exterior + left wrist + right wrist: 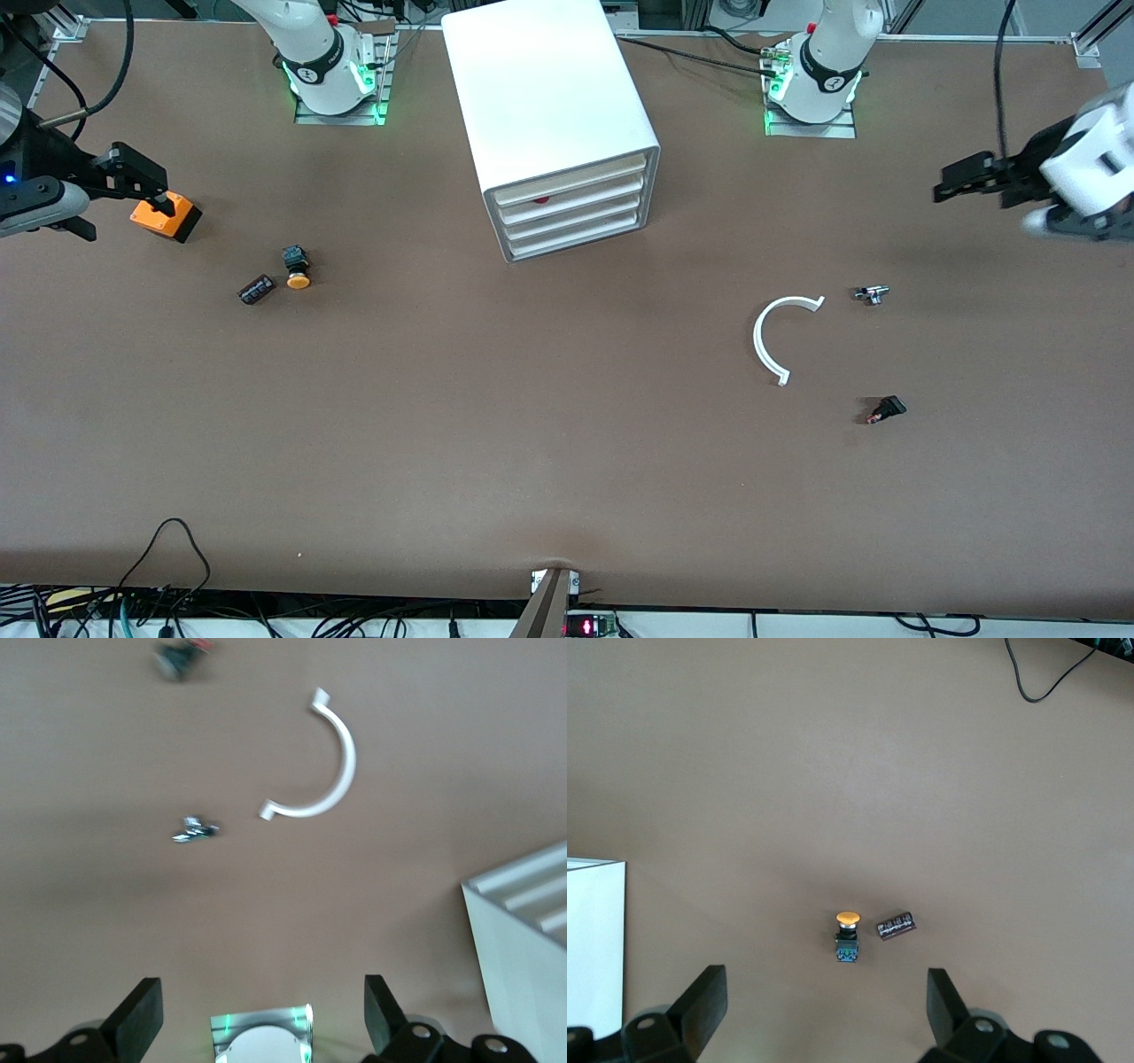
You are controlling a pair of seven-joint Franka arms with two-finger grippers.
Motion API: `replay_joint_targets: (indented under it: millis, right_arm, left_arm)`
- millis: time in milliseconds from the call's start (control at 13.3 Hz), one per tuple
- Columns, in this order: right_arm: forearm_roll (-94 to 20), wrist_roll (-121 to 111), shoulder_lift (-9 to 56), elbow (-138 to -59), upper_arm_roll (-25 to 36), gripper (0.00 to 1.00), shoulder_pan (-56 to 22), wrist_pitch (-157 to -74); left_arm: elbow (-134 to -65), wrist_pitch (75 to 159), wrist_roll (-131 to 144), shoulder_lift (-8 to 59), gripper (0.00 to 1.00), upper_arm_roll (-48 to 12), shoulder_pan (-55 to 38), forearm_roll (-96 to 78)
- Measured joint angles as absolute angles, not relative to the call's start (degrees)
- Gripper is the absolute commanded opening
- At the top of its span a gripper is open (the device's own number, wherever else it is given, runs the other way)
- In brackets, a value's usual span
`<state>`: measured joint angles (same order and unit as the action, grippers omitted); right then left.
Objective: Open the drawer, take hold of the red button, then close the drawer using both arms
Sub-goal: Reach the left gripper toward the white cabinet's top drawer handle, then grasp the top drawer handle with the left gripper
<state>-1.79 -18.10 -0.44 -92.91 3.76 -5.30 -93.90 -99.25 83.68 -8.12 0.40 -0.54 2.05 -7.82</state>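
Evidently nothing is done: the top drawer (pixel 567 180) sits shut, button (pixel 541 199) inside, left gripper (pixel 946 188) and right gripper (pixel 155 190) fingers open, empty

I count one white cabinet (pixel 549 115) holding four drawers, two push buttons, one red (pixel 541 199) and one yellow-capped (pixel 297 267), one orange box (pixel 166 216), one dark cylinder (pixel 257 289), one white arc (pixel 780 332), and two small parts, one silver and one dark, at right.
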Motion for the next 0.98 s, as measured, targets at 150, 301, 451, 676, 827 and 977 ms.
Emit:
replay_joint_targets:
  millis: [150, 301, 451, 676, 827, 977]
  right_arm:
    - [-1.8, -18.1, -0.4, -92.9, 3.8, 1.0, -5.3, -93.9]
    - [-1.8, -18.1, -0.4, -92.9, 3.8, 1.0, -5.3, -93.9]
    - [-1.8, -18.1, -0.4, -92.9, 3.8, 1.0, -5.3, -93.9]
    - [-1.8, -18.1, -0.4, -92.9, 3.8, 1.0, -5.3, -93.9]
    - [-1.8, -18.1, -0.4, -92.9, 3.8, 1.0, -5.3, -93.9]
    - [-1.8, -18.1, -0.4, -92.9, 3.8, 1.0, -5.3, -93.9]
  left_arm:
    - [-99.4, 82.1, -13.5, 4.8, 1.0, -2.0, 1.9, -11.6]
    - [-99.4, 81.8, -15.6, 9.7, 1.0, -3.8, 1.9, -15.6]
    - [-99.4, 81.3, -16.4, 14.3, 1.0, -6.8, 1.8, -18.8]
    - [-99.4, 81.4, -16.4, 20.7, 1.0, -12.0, 1.3, -26.5]
    - [-99.3, 83.3, -16.6, 24.7, 1.0, -13.4, -0.1, -31.3]
    - [-99.2, 85.2, -18.5, 27.6, 0.99, -13.7, -1.9, -35.4]
